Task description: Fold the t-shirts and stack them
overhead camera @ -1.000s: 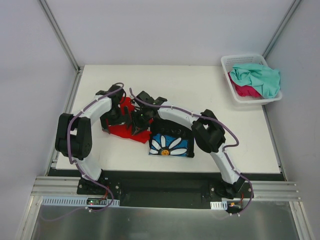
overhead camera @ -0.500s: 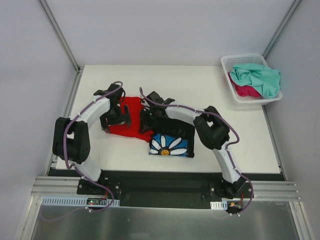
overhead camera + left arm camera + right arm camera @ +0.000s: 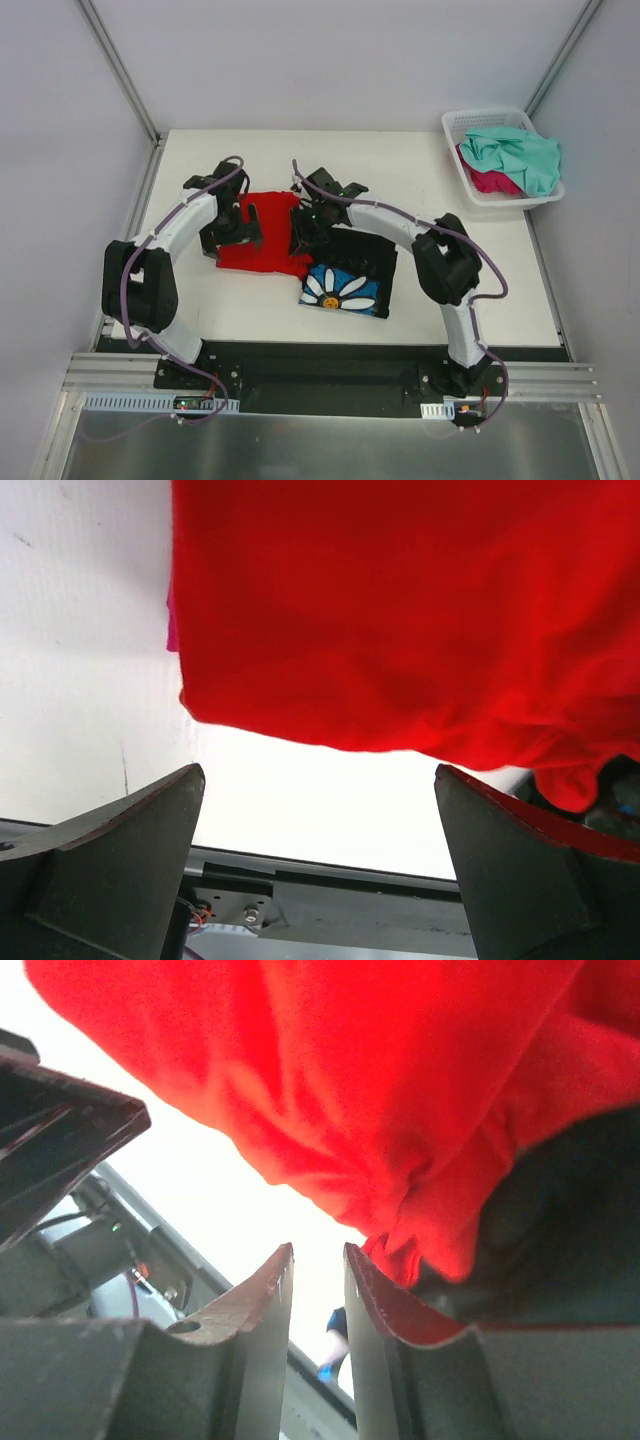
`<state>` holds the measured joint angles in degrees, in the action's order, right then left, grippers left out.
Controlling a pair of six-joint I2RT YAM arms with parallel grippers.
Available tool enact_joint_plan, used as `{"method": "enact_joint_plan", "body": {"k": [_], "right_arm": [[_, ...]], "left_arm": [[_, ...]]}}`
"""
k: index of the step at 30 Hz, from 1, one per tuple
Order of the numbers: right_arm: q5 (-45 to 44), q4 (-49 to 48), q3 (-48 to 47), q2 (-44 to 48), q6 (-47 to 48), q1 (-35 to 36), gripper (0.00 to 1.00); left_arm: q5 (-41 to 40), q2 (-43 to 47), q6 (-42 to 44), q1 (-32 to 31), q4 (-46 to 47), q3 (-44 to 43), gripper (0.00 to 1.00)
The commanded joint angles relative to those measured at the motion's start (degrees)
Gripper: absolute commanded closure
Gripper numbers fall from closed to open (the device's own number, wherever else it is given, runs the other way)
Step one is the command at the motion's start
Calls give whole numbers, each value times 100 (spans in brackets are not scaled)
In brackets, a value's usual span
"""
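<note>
The red t-shirt (image 3: pixel 268 240) lay spread flat on the table (image 3: pixel 450 270), left of the middle and about halfway between the far and the near edge. Its right near corner touched the black t-shirt (image 3: pixel 345 285), which was folded into a rectangle nearer to the near edge, with the white daisy print (on a blue patch) facing up.

The left gripper (image 3: pixel 240 235) was over the left part of the red t-shirt. Its claw was released: in the left wrist view both fingers (image 3: pixel 120 850) stood far apart, and the red cloth and the white table were seen between them, the cloth lying further out than the tips. A thin magenta strip (image 3: pixel 170 630) showed at the left border of the red cloth there; I could not tell what it belonged to.

The right gripper (image 3: pixel 298 238) was at the right border of the red t-shirt, where it meets the black one. Its jaws stood only a little apart. The narrow slit between them showed the white table, and a bunched red fold lay just beyond the tip of one finger (image 3: pixel 385 1305), so the claw was not grasping the cloth.

The white basket (image 3: pixel 480 114) stood at the far right corner of the table. A teal t-shirt (image 3: pixel 515 155) was heaped in it, hanging over its rim, on top of a pink-red cloth (image 3: pixel 490 182).
</note>
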<state>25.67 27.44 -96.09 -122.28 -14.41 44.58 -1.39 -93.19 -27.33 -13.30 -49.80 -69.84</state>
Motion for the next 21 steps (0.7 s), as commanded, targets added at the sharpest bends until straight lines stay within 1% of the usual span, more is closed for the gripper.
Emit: {"method": "enact_joint_plan", "body": {"k": [1,3,5,6,7,8,9,11,13,14,15,16,18,21], "right_arm": [[-308,761,-287,1135,254,-10,70],[-544,1016,-156,1574,264,-2,69],[-694,1044,282,1952,273,7,69],[-869,1061,450,2371,281,-19,69],[-949,1053,634,2575,273,-45,68],[-1028,1053,1080,2769,273,-80,68],[-1081,1044,1301,3215,246,-211,67],[-1143,1000,2055,3639,168,-422,66],[-1170,930,2567,4208,97,-783,65],[-1161,904,2769,4378,53,-880,65],[-1230,869,3172,4536,44,-1020,65],[-1257,868,3341,4851,27,-1091,65],[-1327,868,3788,5125,-26,-1205,65],[-1398,851,4124,5582,-61,-1346,65]], "left_arm": [[339,502,18,-164,-293,-363,1],[638,599,-105,-392,-258,-346,1],[823,626,-167,-664,-180,-354,1],[1033,609,-228,-970,-118,-354,1],[1157,530,-246,-1147,-65,-354,1],[1298,486,-246,-1288,74,-354,1],[1386,442,-298,-1524,128,-363,1],[1737,354,-308,-1666,338,-328,1],[2018,301,-369,-1746,725,-162,1],[2289,275,-387,-1764,865,-92,1],[2379,266,-457,-1772,989,48,1],[2450,249,-483,-1816,1155,111,1],[2573,266,-571,-1843,1367,356,1],[2784,301,-676,-1869,1719,672,1]]}}
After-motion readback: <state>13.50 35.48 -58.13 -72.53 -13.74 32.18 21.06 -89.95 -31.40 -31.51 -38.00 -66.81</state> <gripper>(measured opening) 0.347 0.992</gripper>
